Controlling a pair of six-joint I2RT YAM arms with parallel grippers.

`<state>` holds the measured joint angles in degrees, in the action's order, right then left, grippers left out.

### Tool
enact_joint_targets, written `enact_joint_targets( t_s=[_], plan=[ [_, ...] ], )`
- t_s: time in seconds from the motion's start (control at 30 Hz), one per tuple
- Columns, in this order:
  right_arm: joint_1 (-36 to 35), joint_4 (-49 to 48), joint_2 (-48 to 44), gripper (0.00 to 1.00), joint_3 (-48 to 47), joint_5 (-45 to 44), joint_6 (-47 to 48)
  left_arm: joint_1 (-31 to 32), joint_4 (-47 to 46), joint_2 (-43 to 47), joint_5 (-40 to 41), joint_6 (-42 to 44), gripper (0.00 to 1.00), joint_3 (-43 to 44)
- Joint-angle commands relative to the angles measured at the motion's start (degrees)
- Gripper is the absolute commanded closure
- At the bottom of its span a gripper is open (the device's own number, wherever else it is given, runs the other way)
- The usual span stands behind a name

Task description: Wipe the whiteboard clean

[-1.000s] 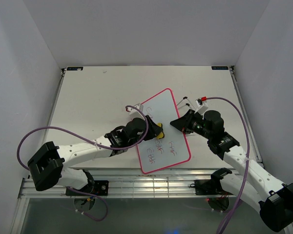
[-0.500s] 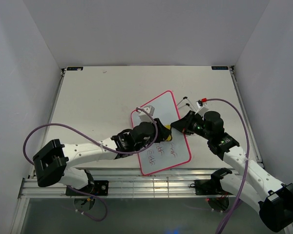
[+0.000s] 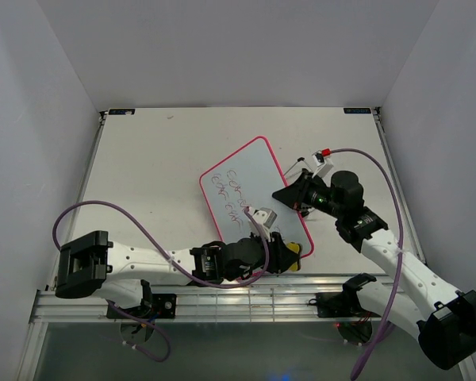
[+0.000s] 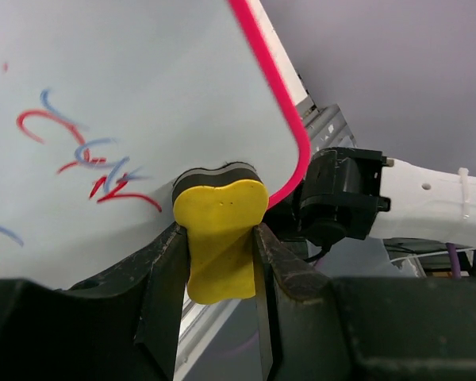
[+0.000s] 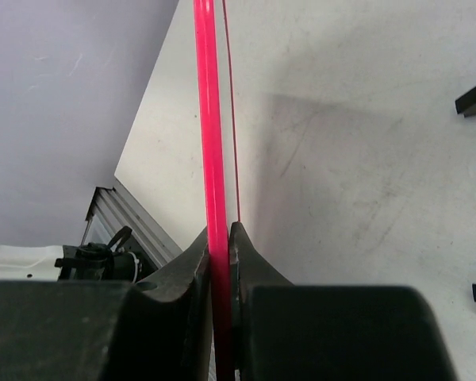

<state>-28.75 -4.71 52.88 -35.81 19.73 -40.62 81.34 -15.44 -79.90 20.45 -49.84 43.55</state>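
- Pink-framed glossy white whiteboard [image 3: 250, 178], pinched at its edge by right gripper [image 5: 220, 242]: may be dislodged by wiping pressure.
- Yellow foam sponge [image 4: 222, 208], clamped in left gripper [image 4: 220, 258]: may be overrun past near corner.

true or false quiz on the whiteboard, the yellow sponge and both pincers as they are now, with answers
1. The left pincer grips the yellow sponge. True.
2. The whiteboard is fully clean. False: red and blue marks show on it.
3. The right pincer is shut on the whiteboard's pink-red frame. True.
4. The yellow sponge sits at the board's far end. False: it is at the board's near corner, by the front edge of the table.
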Motion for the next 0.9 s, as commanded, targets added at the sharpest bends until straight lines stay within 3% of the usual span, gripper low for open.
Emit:
enact_joint_targets(
  t_s=[0.0, 0.07, 0.2, 0.5, 0.87],
  plan=[
    [0.01, -16.21, -2.25, 0.92, -7.61, 2.43, -6.14, -0.13, 10.31, -0.96, 4.58, -1.03, 1.0, -0.67],
    [0.01, -15.42, -2.61, 0.92, -7.34, 2.33, -5.96, -0.48, 18.49, -0.44, 9.78, -2.36, 1.0, 1.61],
    [0.01, -14.98, -3.14, 0.92, -5.85, 2.95, -6.66, -3.46, 22.56, 1.84, 12.25, -1.31, 1.0, 1.19],
    [0.01, -16.46, -3.58, 0.92, -0.14, 3.91, -8.68, -10.49, 15.45, 8.01, 8.39, 5.26, 1.0, -2.15],
    [0.01, -19.37, -3.4, 0.92, 1.71, 4.18, -11.06, -9.02, 6.39, -2.71, 0.56, 8.54, 1.0, 5.58]
  ],
)
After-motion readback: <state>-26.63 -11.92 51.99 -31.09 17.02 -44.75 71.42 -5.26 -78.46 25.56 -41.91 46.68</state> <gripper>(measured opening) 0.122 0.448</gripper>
